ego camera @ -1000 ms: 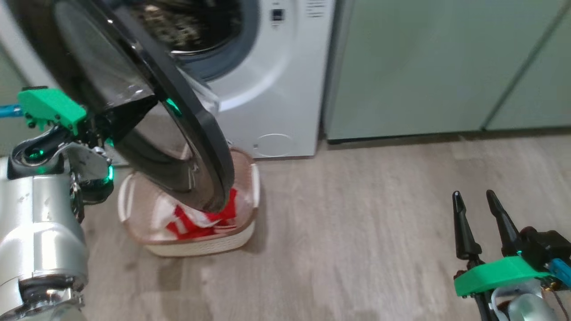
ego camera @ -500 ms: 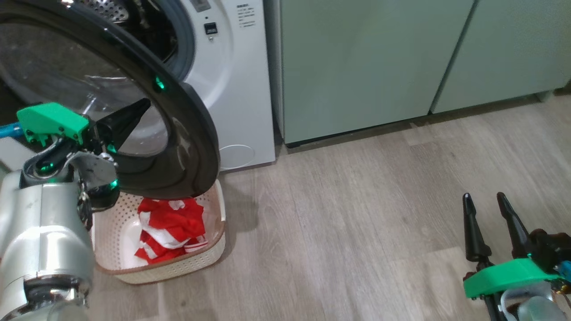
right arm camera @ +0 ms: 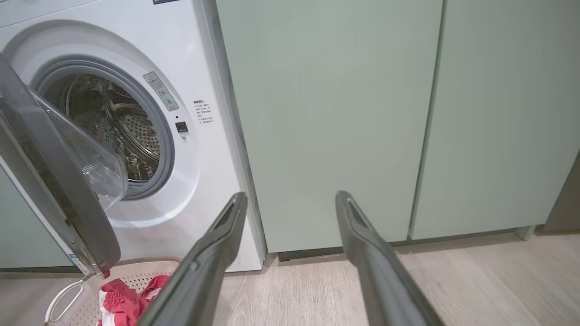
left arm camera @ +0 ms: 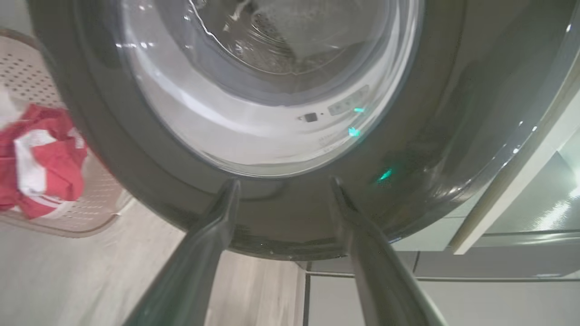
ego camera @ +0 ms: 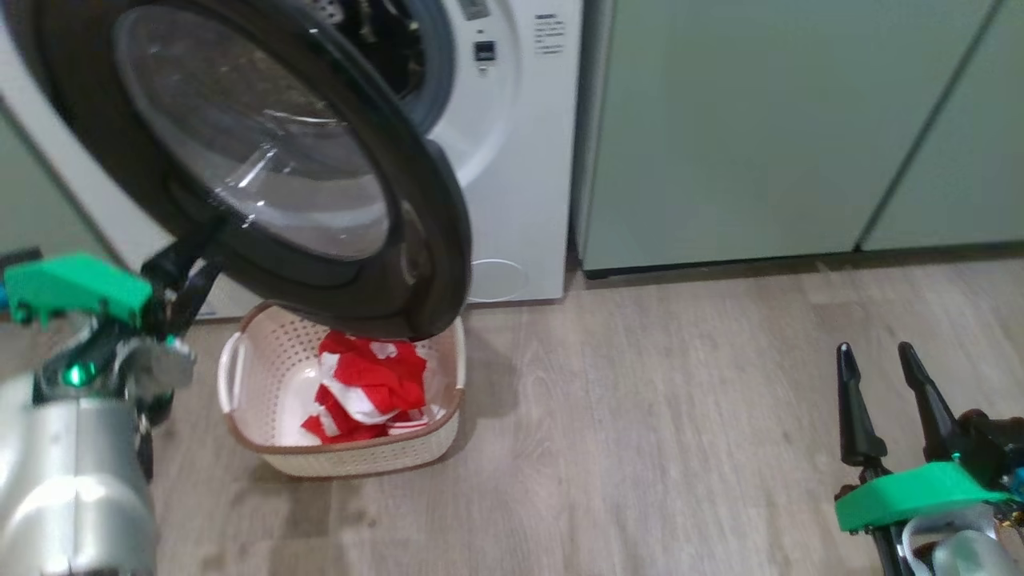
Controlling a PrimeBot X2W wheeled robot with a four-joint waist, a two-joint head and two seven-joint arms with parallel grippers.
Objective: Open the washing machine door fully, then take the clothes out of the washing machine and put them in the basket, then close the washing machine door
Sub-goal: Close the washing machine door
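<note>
I have the left gripper [left arm camera: 283, 183] spread wide with nothing between its fingers. The tips are up against the lower black rim of the washing machine door [ego camera: 264, 168], just under the glass; I can't tell if they touch.

The door stands partway open, angled out from the washing machine [ego camera: 520, 160], its lower edge over the back of the basket [ego camera: 344, 462]. The drum [right arm camera: 113, 122] mouth shows behind it.

The basket sits on the wood floor [ego camera: 640, 416], just in front of the machine. The clothes [ego camera: 372, 384] lie bunched inside, toward its right side.

The right gripper [ego camera: 873, 352] is low at my right, well apart from the machine. Its fingers are parted, holding nothing, and point at the pale green cabinets [ego camera: 720, 120].
</note>
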